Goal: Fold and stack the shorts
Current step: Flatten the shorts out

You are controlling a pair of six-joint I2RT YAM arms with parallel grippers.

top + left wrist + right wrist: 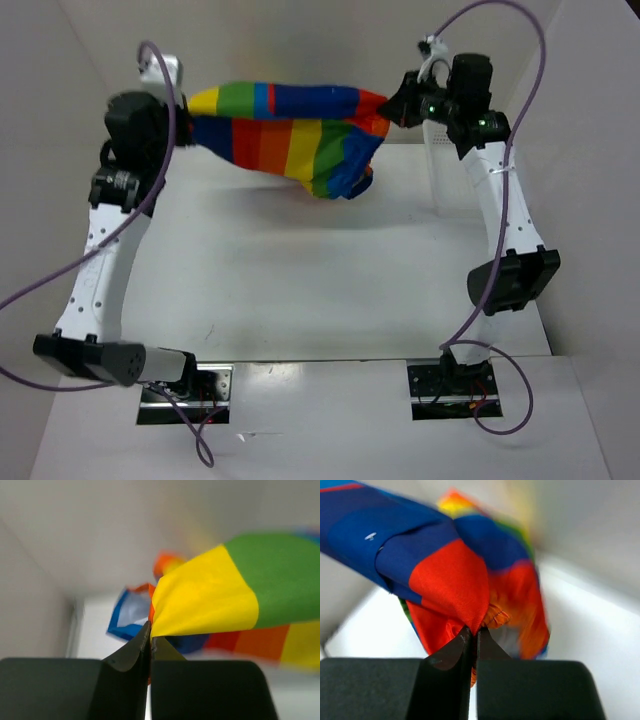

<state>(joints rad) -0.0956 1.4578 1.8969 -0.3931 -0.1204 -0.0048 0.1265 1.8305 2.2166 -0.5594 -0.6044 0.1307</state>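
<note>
Rainbow cloth shorts (290,135) hang pinched in your left tool (150,636) and right tool (474,632); stretch too hard and a thin corner could slip.

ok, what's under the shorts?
Only bare white table shows below the shorts, pinched by the left gripper and right gripper. The patch directly beneath is bare.

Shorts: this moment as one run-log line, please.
shorts: hanging stretched between both grippers | left gripper: shut on yellow corner | right gripper: shut on red corner | fold: not yet done
</note>
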